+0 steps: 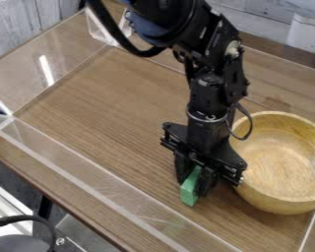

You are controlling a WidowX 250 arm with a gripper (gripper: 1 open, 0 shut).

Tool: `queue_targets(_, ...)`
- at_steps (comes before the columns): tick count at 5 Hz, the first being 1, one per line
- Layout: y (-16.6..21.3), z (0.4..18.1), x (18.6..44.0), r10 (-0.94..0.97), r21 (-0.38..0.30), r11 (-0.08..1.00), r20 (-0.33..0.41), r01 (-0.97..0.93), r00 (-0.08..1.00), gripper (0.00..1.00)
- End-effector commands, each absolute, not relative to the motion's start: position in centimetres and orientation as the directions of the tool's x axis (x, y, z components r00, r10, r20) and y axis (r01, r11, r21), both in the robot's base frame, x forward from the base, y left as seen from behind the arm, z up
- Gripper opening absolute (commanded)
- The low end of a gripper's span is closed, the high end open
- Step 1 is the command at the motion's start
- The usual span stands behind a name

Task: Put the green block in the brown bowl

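Grasp step is wrapping up: the gripper (200,177) is pointing straight down at about 5 o'clock from table centre, jaws pinched narrow on the green block (189,189), whose lower end is poking out below the fingers and sitting on or just above the wooden table (94,108); contact with the surface is not something I can call from this angle. The brown bowl (285,162) is sitting just beside the gripper at its 3 o'clock, empty as far as I can see, its near rim close to the right finger. So I'm judging the pick as made and the carry not yet begun. Next move is calling for a straight lift first, high enough that the block's hanging end is clearing the thick rim, then a short traverse toward 3 o'clock over the bowl's middle, then opening the jaws. The block is long and is hanging below the fingers, so a low or early sideways move risks clipping the rim and twisting the bar in the grip. Around: a clear acrylic wall (68,182) is running along the table edge from 9 to 6 o'clock, close behind the gripper at 7 o'clock but off the path to the bowl. Black cable (239,126) is looping off the wrist toward the bowl side, not blocking.
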State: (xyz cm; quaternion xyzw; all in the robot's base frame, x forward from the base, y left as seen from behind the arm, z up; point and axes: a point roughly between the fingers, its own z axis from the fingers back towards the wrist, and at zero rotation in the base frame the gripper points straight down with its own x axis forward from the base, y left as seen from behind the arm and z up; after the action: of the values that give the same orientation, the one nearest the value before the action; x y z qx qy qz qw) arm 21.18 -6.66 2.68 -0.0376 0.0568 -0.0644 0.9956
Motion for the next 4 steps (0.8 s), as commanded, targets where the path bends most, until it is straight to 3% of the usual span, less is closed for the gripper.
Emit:
queue_targets(1, -8.1, 2.6, 21.6, -0.193, -0.093, 0.978, -0.079, 0.185, 0.978, 0.0)
queue_targets(4, -9.1, 2.3, 21.1, -0.225, -0.102, 0.971, -0.108, 0.215, 0.968, 0.0)
